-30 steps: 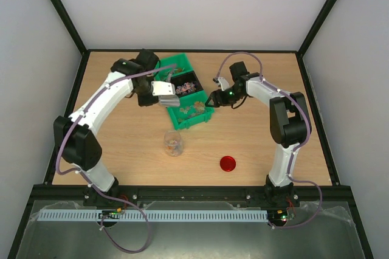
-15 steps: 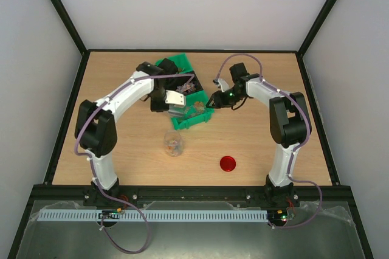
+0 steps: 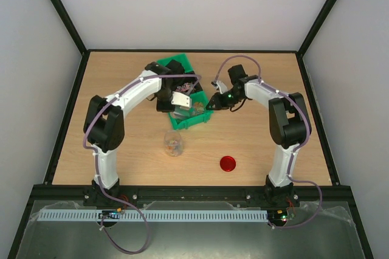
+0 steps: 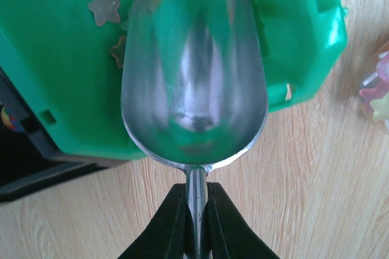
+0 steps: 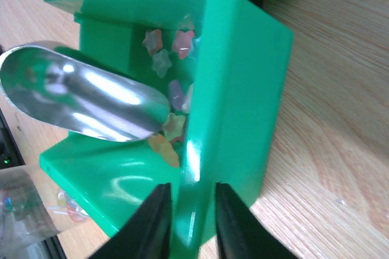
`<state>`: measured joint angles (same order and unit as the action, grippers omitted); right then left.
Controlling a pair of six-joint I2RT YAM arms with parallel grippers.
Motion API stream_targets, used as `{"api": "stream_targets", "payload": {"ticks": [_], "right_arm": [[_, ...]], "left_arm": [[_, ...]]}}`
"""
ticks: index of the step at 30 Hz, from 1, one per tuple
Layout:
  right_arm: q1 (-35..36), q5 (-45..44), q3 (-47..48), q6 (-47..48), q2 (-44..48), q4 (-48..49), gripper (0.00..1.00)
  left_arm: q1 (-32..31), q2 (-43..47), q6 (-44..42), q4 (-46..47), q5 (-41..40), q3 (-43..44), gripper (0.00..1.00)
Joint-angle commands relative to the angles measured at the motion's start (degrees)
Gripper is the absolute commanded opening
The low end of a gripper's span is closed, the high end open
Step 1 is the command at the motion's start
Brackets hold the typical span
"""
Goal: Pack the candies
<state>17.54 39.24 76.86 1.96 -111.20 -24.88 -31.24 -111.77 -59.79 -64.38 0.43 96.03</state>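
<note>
Scoop step: left jaws (image 4: 196, 210) clamped on handle of empty silver metal scoop (image 4: 194, 76), right jaws (image 5: 189, 210) straddling green plastic bin (image 5: 243, 89) wall, can't tell if gripping yet; next, drive scoop forward under pastel star candies (image 5: 173, 126).

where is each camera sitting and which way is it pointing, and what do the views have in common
Top external: above and behind the bases, looking down on the wooden table; the left arm and right arm show whole.
Left wrist: on the left arm, looking down past the left gripper, shut on the shiny metal scoop, onto the green plastic bin.
Right wrist: on the right arm, looking along the right gripper, fingers astride the bin's wall, towards the star-shaped candies.
Shared: all three show bin and scoop.
</note>
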Motion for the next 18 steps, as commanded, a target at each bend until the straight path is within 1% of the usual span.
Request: {"api": "stream_targets", "payload": {"ticks": [1, 3, 4, 10, 18], "right_arm": [[1.3, 0.8, -1.2, -1.3, 1.9, -0.4, 0.14], [1.9, 0.1, -1.4, -1.9, 2.0, -0.1, 0.05], [2.1, -0.2, -1.4, -2.1, 2.1, 0.0, 0.02], [3.1, -2.2, -2.3, -3.7, 2.8, 1.1, 0.01], [3.2, -4.7, -2.4, -5.2, 3.0, 1.8, 0.01]], "left_arm": [[-0.6, -4.7, -0.8, -3.7, 0.1, 1.1, 0.02], [-0.6, -5.7, -0.5, -3.5, 1.1, 1.3, 0.02], [-0.6, -5.8, -0.4, -3.2, 1.5, 1.2, 0.02], [-0.6, -6.7, 1.9, -0.4, 5.9, 0.0, 0.02], [-0.5, -7.6, 10.4, 7.1, 12.4, -1.1, 0.02]]}}
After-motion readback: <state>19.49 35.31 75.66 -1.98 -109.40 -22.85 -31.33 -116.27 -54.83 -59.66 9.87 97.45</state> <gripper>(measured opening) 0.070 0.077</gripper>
